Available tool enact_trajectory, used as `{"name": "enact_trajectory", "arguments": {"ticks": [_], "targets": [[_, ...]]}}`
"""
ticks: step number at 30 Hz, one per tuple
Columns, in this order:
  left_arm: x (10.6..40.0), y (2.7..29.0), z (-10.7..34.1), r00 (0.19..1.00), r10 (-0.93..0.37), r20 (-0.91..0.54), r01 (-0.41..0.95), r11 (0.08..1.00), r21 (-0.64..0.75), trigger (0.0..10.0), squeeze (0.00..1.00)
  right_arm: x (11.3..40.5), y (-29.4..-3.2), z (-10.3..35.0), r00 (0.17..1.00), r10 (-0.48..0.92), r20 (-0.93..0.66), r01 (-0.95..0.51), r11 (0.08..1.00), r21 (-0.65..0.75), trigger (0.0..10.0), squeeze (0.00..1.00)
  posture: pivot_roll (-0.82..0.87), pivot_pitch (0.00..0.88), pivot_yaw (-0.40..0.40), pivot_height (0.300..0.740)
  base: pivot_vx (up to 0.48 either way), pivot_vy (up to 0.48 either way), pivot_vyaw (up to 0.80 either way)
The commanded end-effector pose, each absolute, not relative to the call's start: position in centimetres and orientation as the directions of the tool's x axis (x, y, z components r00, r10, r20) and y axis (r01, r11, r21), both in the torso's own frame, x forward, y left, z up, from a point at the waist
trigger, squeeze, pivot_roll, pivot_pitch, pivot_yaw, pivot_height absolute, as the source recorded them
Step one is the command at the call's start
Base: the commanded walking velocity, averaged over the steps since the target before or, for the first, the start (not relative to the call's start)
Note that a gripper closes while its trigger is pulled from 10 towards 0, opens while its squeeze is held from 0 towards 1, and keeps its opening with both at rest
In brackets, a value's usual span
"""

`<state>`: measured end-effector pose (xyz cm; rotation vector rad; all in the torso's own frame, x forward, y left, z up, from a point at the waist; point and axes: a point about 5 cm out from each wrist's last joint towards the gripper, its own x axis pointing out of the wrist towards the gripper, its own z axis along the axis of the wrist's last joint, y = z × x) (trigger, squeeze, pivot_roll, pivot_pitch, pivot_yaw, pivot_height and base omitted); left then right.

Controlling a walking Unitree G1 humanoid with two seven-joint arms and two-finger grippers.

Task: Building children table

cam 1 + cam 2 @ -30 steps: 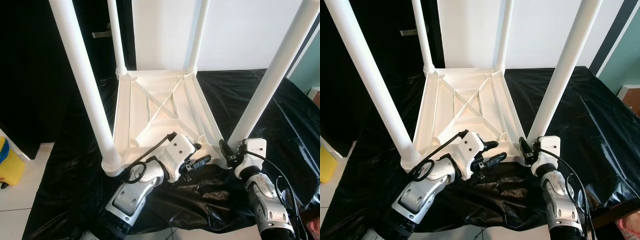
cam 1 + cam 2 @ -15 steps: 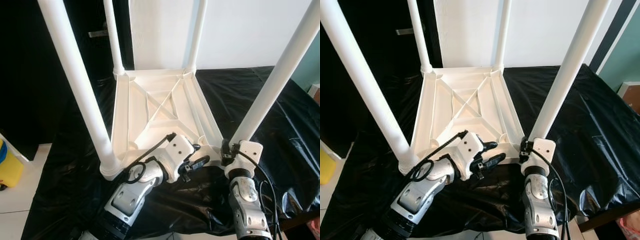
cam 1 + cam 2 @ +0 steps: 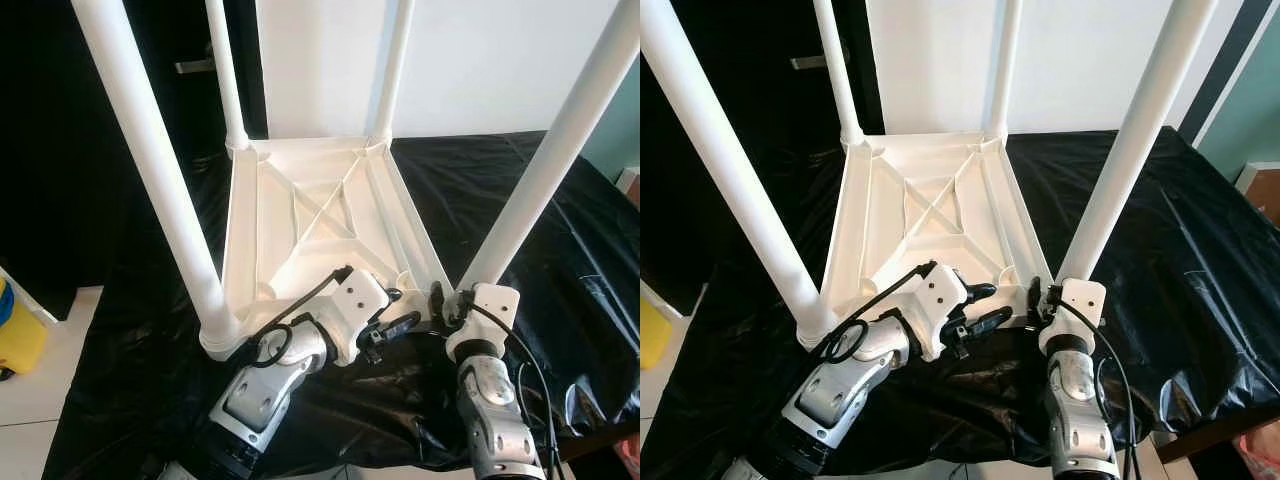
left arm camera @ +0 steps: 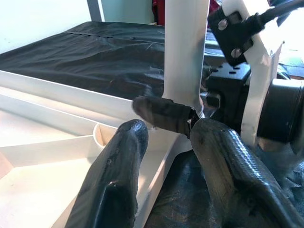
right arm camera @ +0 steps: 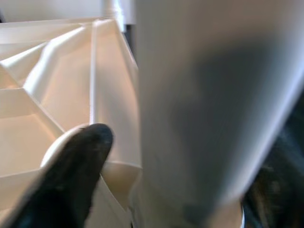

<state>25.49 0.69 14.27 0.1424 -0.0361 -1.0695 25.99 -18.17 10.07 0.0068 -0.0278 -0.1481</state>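
A white children's table (image 3: 310, 200) lies upside down on a black plastic sheet (image 3: 560, 260), its legs standing up. My left gripper (image 3: 992, 303) is open at the table's near rim. One finger is over the ribbed underside and the other is outside the rim, as the left wrist view shows (image 4: 166, 133). My right gripper (image 3: 447, 297) sits at the foot of the near right leg (image 3: 540, 180) and is open. One of its fingers (image 4: 161, 111) is beside the leg's base. In the right wrist view the leg (image 5: 209, 104) stands right beside a black finger (image 5: 78, 161).
The near left leg (image 3: 150, 170) rises close to my left arm. A yellow object (image 3: 15, 330) stands on the tiled floor at the left. A dark door with a handle (image 3: 195, 65) and a white wall are behind the table. The sheet hangs over the near edge.
My right gripper has moved left, in against the foot of the near right leg. The head camera has shifted a little. The left gripper stays at the rim.
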Motion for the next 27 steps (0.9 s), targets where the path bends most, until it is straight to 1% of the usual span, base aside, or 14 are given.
{"name": "enact_trajectory", "arguments": {"ticks": [1,3,5,6,7,8,9,11,13,15,20,23,26,27], "targets": [[25.1,0.3,14.1,0.446,-0.894,-0.048,0.890,0.437,0.131,10.0,0.00,25.8,-18.5,10.2,0.992,-0.123,0.036,0.123,0.992,0.013,10.0,1.00,-0.05,0.000,-0.028,0.740,0.000,0.000,0.00],[25.1,0.3,14.1,0.447,-0.893,-0.046,0.889,0.438,0.130,10.0,0.00,25.7,-18.7,10.2,0.994,-0.103,0.041,0.102,0.995,0.017,10.0,1.00,-0.05,0.000,-0.030,0.740,0.000,0.000,0.00],[25.1,0.2,14.1,0.450,-0.892,-0.044,0.888,0.441,0.130,10.0,0.00,25.6,-19.0,10.4,0.999,-0.023,0.048,0.022,1.000,0.019,10.0,1.00,-0.05,0.000,-0.033,0.740,0.000,0.000,0.00],[25.1,0.2,14.1,0.450,-0.892,-0.044,0.888,0.441,0.130,10.0,0.00,25.6,-19.0,10.4,0.999,-0.023,0.048,0.022,1.000,0.019,10.0,1.00,-0.05,0.000,-0.033,0.740,0.000,0.000,0.00],[25.1,0.2,14.1,0.451,-0.891,-0.044,0.887,0.443,0.130,10.0,0.00,25.5,-19.2,10.5,0.998,0.040,0.052,-0.041,0.999,0.019,10.0,0.98,-0.05,0.000,-0.035,0.740,0.000,0.000,0.00],[25.1,0.2,14.1,0.451,-0.891,-0.044,0.887,0.443,0.130,10.0,0.00,25.5,-19.2,10.5,0.998,0.040,0.052,-0.041,0.999,0.019,10.0,0.98,-0.05,0.000,-0.035,0.740,0.000,0.000,0.00],[25.1,0.2,14.1,0.452,-0.891,-0.044,0.887,0.443,0.130,10.0,0.00,25.4,-19.7,10.6,0.993,0.101,0.055,-0.101,0.995,0.003,10.0,0.00,-0.05,0.000,-0.036,0.740,0.000,0.000,0.00],[25.2,0.3,14.1,0.451,-0.891,-0.044,0.887,0.443,0.132,10.0,0.00,25.3,-20.9,10.6,0.976,0.213,0.041,-0.212,0.977,-0.029,10.0,0.00,-0.05,0.000,-0.036,0.740,0.000,0.000,0.00],[25.2,0.3,14.1,0.451,-0.891,-0.044,0.887,0.443,0.132,10.0,0.00,25.3,-20.9,10.6,0.976,0.213,0.041,-0.212,0.977,-0.029,10.0,0.00,-0.05,0.000,-0.036,0.740,0.000,0.000,0.00],[25.2,0.2,14.1,0.450,-0.892,-0.044,0.887,0.441,0.134,10.0,0.00,25.4,-21.7,10.8,0.952,0.307,0.015,-0.306,0.951,-0.047,10.0,0.00,-0.05,0.000,-0.036,0.740,0.000,0.000,0.00],[25.2,0.2,14.1,0.449,-0.892,-0.044,0.888,0.440,0.134,10.0,0.00,25.5,-22.3,10.8,0.932,0.362,-0.014,-0.362,0.931,-0.055,10.0,0.00,-0.05,0.000,-0.037,0.740,0.000,0.000,0.00],[25.2,0.1,14.1,0.447,-0.893,-0.044,0.889,0.438,0.136,10.0,0.00,26.4,-23.4,10.8,0.883,0.460,-0.096,-0.469,0.876,-0.116,10.0,0.00,-0.05,0.000,-0.038,0.740,0.000,0.000,0.00],[25.3,0.1,14.1,0.447,-0.894,-0.044,0.889,0.437,0.137,10.0,0.00,27.1,-23.8,10.9,0.867,0.484,-0.122,-0.498,0.857,-0.135,10.0,0.00,-0.05,0.000,-0.039,0.740,0.000,0.000,0.00],[25.3,0.1,14.1,0.448,-0.893,-0.044,0.888,0.438,0.141,10.0,0.00,27.7,-24.0,11.1,0.854,0.503,-0.135,-0.519,0.841,-0.154,9.5,0.00,-0.04,0.000,-0.042,0.740,0.000,0.000,0.00]]}}
